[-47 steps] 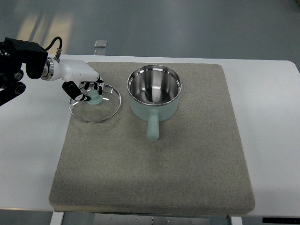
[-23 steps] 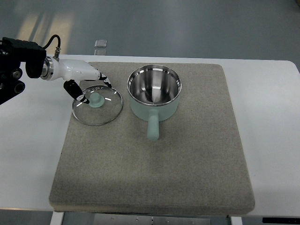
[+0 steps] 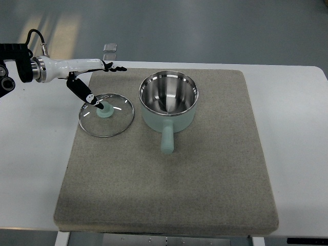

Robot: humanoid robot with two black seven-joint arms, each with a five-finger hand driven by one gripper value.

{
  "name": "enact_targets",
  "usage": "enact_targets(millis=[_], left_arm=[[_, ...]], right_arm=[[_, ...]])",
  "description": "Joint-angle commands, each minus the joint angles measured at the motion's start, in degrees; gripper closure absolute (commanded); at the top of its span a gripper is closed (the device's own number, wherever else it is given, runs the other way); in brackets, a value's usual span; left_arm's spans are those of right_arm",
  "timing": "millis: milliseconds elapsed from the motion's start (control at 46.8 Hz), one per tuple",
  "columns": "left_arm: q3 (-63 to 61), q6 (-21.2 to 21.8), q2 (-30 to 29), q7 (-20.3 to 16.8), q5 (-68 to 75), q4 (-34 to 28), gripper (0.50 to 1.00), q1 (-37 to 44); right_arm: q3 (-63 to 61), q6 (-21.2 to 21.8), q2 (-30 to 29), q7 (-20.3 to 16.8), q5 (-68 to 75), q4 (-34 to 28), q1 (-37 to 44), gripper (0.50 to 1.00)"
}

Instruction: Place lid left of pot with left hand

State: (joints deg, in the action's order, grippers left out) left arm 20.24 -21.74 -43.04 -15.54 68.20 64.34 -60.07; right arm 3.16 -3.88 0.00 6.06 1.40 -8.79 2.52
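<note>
Lid lies flat on the mat, left of the pot; the left robot hand hovers upper left, fingers spread, empty.

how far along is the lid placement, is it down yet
Looks done: the glass lid lies flat on the grey mat, left of the open pot and apart from it. In hand: nothing; the left hand is open above the lid, fingers spread. Left: probably just pulling the arm clear. The right arm is not in view.
</note>
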Motion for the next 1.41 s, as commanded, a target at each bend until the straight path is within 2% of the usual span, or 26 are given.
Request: enact_targets(millis=[0, 171, 427, 684, 962, 1069, 1240, 1389], left_arm=[[-0.02, 0.38, -0.12, -0.01, -9.11, -1.23, 0.506, 0.39], [0.07, 0.29, 0.06, -0.10, -27.40, -2.73, 0.506, 2.06], [0.51, -0.24, -0.12, -0.10, -43.49, -2.73, 0.504, 4.16], [7.53, -0.59, 1.55, 0.16, -47.81, -3.69, 0.504, 9.61], [12.90, -4.98, 3.84, 1.13, -54.31, -6.50, 0.504, 11.81], [15.97, -5.42, 5.06, 2.97, -54.31, -7.56, 0.504, 13.66], [23.17, -7.79, 5.77, 8.42, -54.58, -7.56, 0.504, 16.56], [26.43, -9.20, 6.56, 10.09, -55.10, -7.65, 0.504, 17.88]], right_arm=[[0.00, 0.01, 0.00, 0.01, 0.01, 0.00, 0.03, 0.579], [0.00, 0.01, 0.00, 0.01, -0.08, 0.00, -0.05, 0.579], [0.00, 0.01, 0.00, 0.01, -0.08, 0.00, -0.05, 0.579], [0.00, 0.01, 0.00, 0.01, 0.01, 0.00, 0.03, 0.579], [0.00, 0.01, 0.00, 0.01, -0.08, 0.00, -0.05, 0.579], [0.00, 0.01, 0.00, 0.01, -0.08, 0.00, -0.05, 0.579], [0.00, 0.01, 0.00, 0.01, 0.01, 0.00, -0.05, 0.579], [0.00, 0.01, 0.00, 0.01, 0.01, 0.00, 0.03, 0.579]])
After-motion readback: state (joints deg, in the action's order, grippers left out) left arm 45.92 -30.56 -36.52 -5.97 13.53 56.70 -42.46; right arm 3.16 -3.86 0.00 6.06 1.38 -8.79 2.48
